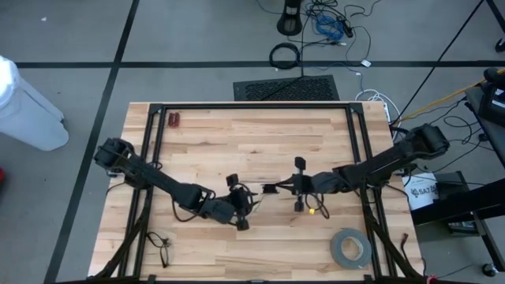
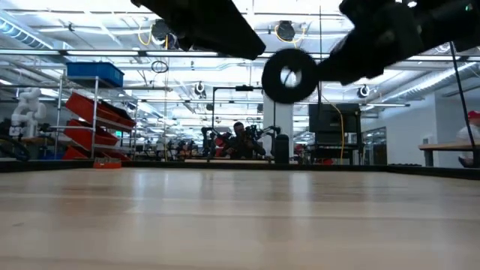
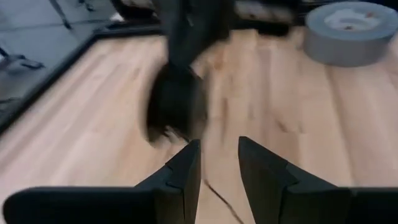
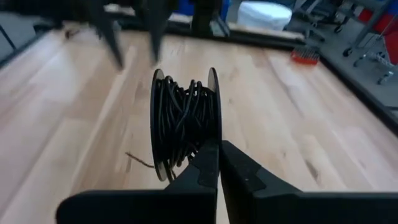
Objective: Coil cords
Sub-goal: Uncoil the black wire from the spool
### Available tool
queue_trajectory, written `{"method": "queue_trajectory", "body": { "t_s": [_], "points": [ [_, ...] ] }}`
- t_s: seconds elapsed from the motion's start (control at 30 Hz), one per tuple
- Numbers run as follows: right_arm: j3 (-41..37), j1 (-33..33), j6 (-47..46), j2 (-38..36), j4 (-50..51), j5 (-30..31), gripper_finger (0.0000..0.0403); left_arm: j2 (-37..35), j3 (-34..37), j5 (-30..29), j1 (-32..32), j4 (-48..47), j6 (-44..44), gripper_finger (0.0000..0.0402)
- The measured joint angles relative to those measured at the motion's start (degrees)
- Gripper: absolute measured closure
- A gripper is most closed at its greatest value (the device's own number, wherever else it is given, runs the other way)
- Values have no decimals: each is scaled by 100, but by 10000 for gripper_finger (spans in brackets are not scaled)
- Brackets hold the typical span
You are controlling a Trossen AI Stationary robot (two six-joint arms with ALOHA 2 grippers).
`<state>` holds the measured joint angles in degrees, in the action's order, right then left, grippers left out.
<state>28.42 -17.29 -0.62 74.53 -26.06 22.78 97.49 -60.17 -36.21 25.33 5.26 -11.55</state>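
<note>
A small black spool (image 4: 185,121) wound with very thin black cord hangs in the air near the table's middle. It also shows in the low view (image 2: 289,75) and, blurred, in the left wrist view (image 3: 174,106). My right gripper (image 4: 219,152) is shut on it, reaching in from the table's right (image 1: 270,190). My left gripper (image 3: 219,152) is open, just left of the spool (image 1: 251,200), and points at it. A loose thin strand (image 3: 214,194) trails over the wood below the left fingers; whether it touches them cannot be told. My right gripper pinches one flange of the spool at its rim (image 4: 213,134), with one finger on the cord side and one on the outer side. The fingers come about level from the table's right. The spool is lifted clear of the table, its flanges upright.
A grey tape roll (image 1: 350,247) lies near the front right and also shows in the left wrist view (image 3: 348,31). A thin dark cord loop (image 1: 160,244) lies at the front left. A small red object (image 1: 173,120) sits at the far left. A black frame (image 1: 150,142) borders the wooden top.
</note>
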Motion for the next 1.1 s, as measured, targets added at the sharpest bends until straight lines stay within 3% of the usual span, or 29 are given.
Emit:
{"method": "queue_trajectory", "body": {
  "t_s": [0.1, 0.3, 0.43, 0.53, 0.7, 0.87, 1.1],
  "points": [
    [0, -5, 8, -309, 123, 92, 403, 103, 8, -80, 201, 19, -310, 287],
    [0, -5, -83, -781, 268, 466, 403, 392, 8, -1059, 638, 366, -766, 287],
    [0, -5, -192, -834, 270, 624, 403, 746, 5, -1632, 752, 1167, -496, 287],
    [0, -36, -214, -816, 254, 623, 403, 1066, 4, -1701, 713, 1727, 48, 281],
    [0, -149, -259, -803, 229, 619, 403, 1418, -3, -1744, 521, 1950, 592, 225],
    [0, -239, -283, -801, 231, 621, 403, 1489, -3, -2257, 377, 1997, 452, 156],
    [0, -237, -275, -801, 164, 657, 403, 1489, -3, -1983, 166, 1970, -135, 137]
  ]
}}
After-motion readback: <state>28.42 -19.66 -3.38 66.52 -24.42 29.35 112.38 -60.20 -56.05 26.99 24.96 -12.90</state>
